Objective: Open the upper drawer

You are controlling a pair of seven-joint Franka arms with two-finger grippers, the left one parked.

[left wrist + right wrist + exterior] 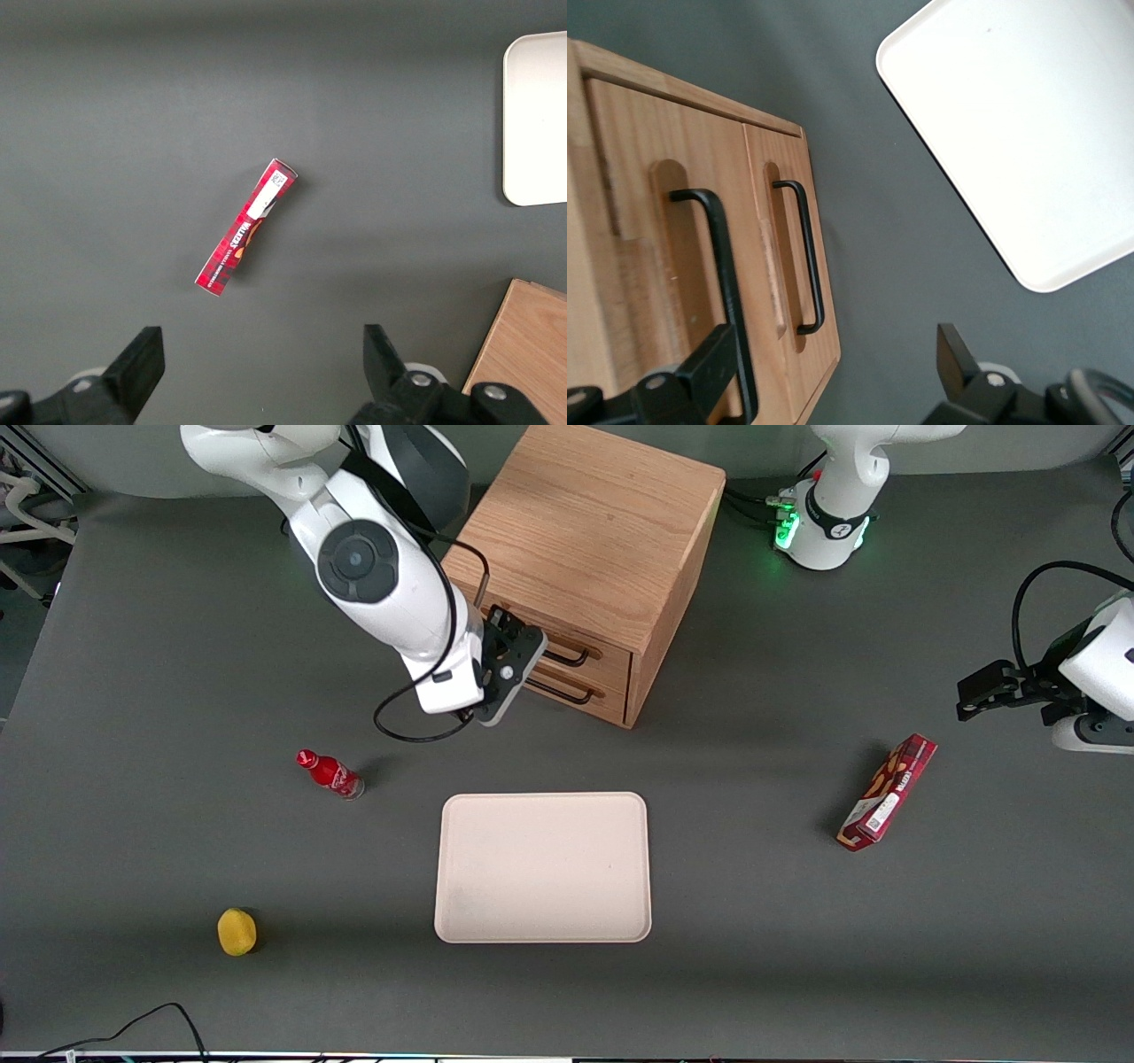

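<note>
The wooden cabinet (589, 531) stands at the back of the table. Its upper drawer (592, 654) has a black wire handle (567, 659) and looks pushed in. The bottom drawer (595, 691) sits under it with its own handle (562, 692). My right gripper (523, 657) is open, right in front of the drawer fronts at the working arm's end of them. In the right wrist view the gripper (833, 367) is open wide. The upper drawer's handle (719, 257) runs just inside one finger (709, 372). The bottom drawer's handle (808, 257) lies between the fingers.
A cream tray (542, 868) lies nearer the front camera than the cabinet; it also shows in the right wrist view (1028, 133). A red bottle (330, 773) and a yellow fruit (236, 931) lie toward the working arm's end. A red box (889, 791) lies toward the parked arm's end.
</note>
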